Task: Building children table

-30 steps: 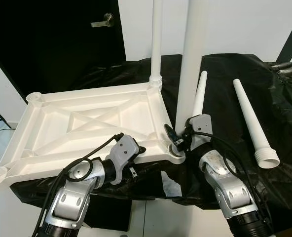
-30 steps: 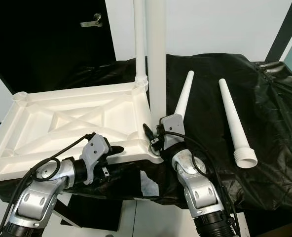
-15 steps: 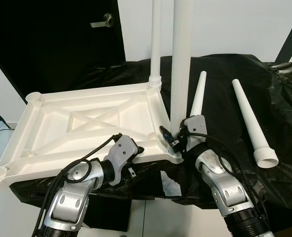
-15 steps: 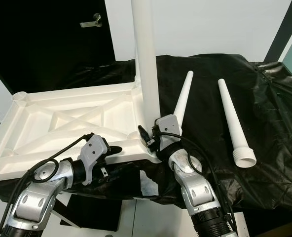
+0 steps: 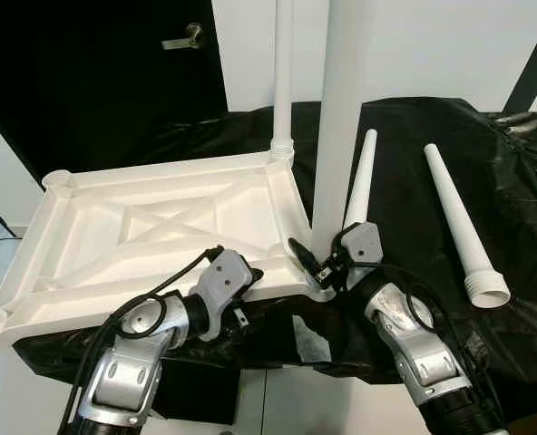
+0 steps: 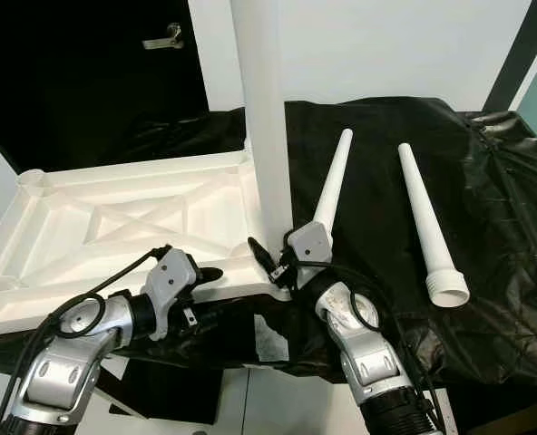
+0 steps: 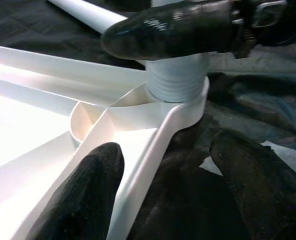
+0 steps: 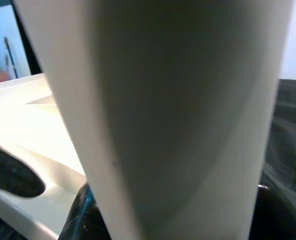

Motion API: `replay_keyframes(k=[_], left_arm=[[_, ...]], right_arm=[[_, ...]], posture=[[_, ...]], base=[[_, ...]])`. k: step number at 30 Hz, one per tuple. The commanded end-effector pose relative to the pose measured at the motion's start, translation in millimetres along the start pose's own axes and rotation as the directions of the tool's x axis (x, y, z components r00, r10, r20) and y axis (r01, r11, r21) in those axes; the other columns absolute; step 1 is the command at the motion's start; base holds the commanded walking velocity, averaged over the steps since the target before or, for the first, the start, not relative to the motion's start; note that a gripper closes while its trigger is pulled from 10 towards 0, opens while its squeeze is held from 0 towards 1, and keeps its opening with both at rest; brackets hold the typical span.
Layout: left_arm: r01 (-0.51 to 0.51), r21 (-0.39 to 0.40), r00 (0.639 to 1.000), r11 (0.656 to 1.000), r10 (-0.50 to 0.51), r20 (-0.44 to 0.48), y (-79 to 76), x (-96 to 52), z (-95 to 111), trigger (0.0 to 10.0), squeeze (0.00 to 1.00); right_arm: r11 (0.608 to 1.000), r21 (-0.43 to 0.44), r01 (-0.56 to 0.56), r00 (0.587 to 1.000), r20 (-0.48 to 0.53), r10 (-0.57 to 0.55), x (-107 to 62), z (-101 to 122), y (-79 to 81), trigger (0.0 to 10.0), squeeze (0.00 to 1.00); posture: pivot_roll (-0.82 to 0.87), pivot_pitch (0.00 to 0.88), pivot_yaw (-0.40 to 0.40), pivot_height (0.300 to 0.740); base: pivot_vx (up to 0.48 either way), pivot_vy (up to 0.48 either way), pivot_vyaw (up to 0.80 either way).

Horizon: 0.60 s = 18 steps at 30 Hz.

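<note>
Left eye view, centre: my right gripper (image 5: 316,269) clamps the upright leg (image 5: 339,136) above the tabletop (image 5: 151,227) corner; my left gripper (image 5: 248,288), fingers parted, straddles its near edge.

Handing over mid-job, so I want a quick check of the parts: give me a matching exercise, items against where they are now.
1. near leg
2. far leg
3. two loose legs
4. left gripper

a. lying on the black cloth
b. upright in the tabletop's far corner socket
c. at the tabletop's near edge
d. upright, held by the right gripper

Pairs: 1-d, 2-b, 3-a, 4-c
</note>
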State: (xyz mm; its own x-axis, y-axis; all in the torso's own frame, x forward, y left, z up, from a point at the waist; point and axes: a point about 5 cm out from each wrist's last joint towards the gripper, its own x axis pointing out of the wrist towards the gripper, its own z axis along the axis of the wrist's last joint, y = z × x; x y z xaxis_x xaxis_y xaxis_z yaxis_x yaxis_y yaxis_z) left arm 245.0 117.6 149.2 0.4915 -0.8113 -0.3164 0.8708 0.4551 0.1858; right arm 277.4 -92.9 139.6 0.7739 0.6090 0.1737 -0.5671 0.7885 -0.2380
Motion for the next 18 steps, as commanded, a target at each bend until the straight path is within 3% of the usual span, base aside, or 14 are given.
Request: replay_keyframes(k=[1, 18], left_arm=[[-0.130, 0.020, 0.991, 0.991, 0.130, 0.017, 8.7, -2.6, 5.5, 10.0, 0.00], [-0.133, 0.027, 0.991, 0.991, 0.133, 0.018, 9.2, -2.1, 6.9, 10.0, 0.00]], right_arm=[[0.995, 0.061, -0.074, 0.995, -0.059, 0.078, -3.0, -15.7, 14.6, 10.0, 0.00], [0.969, 0.238, -0.058, 0.979, -0.176, 0.102, 0.5, -28.7, 6.7, 10.0, 0.00]], posture=[[0.02, 0.000, 0.042, 0.740], [0.02, 0.000, 0.041, 0.740]], base=[[0.000, 0.000, 0.00], [0.000, 0.000, 0.00]])
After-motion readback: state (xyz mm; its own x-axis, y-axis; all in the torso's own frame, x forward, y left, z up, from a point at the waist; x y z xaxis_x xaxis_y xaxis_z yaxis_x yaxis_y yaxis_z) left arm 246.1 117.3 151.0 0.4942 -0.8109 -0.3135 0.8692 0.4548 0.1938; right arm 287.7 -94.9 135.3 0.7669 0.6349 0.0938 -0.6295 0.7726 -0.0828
